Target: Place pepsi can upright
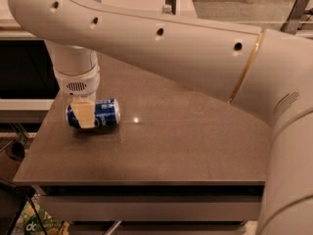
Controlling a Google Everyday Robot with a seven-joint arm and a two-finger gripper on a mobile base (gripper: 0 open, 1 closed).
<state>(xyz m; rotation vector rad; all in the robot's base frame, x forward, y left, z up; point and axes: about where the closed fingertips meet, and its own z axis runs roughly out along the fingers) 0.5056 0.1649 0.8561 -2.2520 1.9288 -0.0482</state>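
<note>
The pepsi can (105, 112) is blue with white lettering and lies on its side on the brown table (176, 141), near the table's left edge. Its long axis runs left to right. My gripper (83, 112) comes straight down from the white wrist (76, 77) onto the can's left half. A cream part of the gripper covers the front of the can there. The can rests on the table top. Its far side is hidden from view.
My large white arm (161, 38) spans the top of the view from the right, above the back of the table. The table's left edge is close to the can. Dark clutter sits on the floor at lower left (19, 214).
</note>
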